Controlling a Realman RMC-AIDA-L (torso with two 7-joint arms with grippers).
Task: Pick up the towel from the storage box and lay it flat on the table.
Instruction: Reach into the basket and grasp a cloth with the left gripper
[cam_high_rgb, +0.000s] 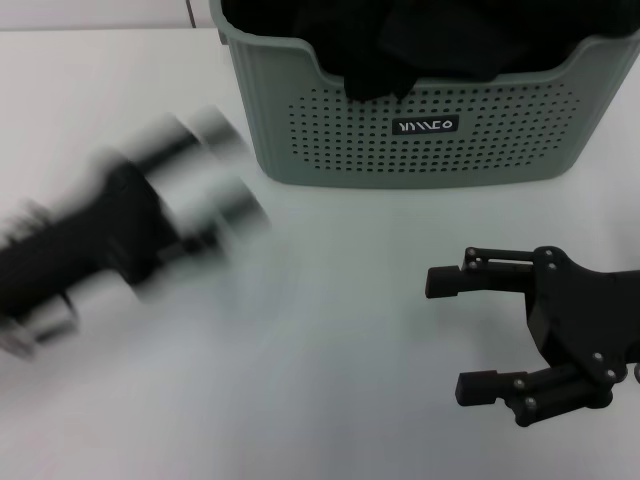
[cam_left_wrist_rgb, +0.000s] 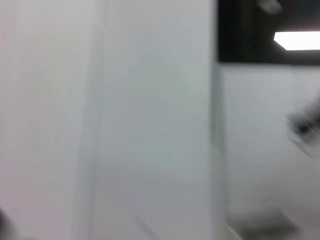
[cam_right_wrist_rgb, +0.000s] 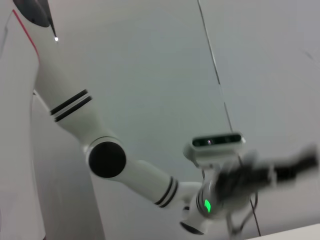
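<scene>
Left gripper (cam_high_rgb: 215, 175) was seen in the head view only as a motion smear, its finger state not discernible, with the storage box (cam_high_rgb: 420, 140) just ahead of it on the table (cam_high_rgb: 330, 330); the towel (cam_high_rgb: 420, 40) lay bunched inside, while the right gripper (cam_high_rgb: 462, 330) was held released nearby. Nothing useful was shown by the left wrist view. From the right wrist view the left arm (cam_right_wrist_rgb: 130, 170) was seen; a grasp would best be taken from above, high on a fold.

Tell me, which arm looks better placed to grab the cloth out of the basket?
Probably the right. Its end effector hangs open over the table, just in front of the basket holding the dark cloth. The left arm is mid-swing and blurred.
</scene>
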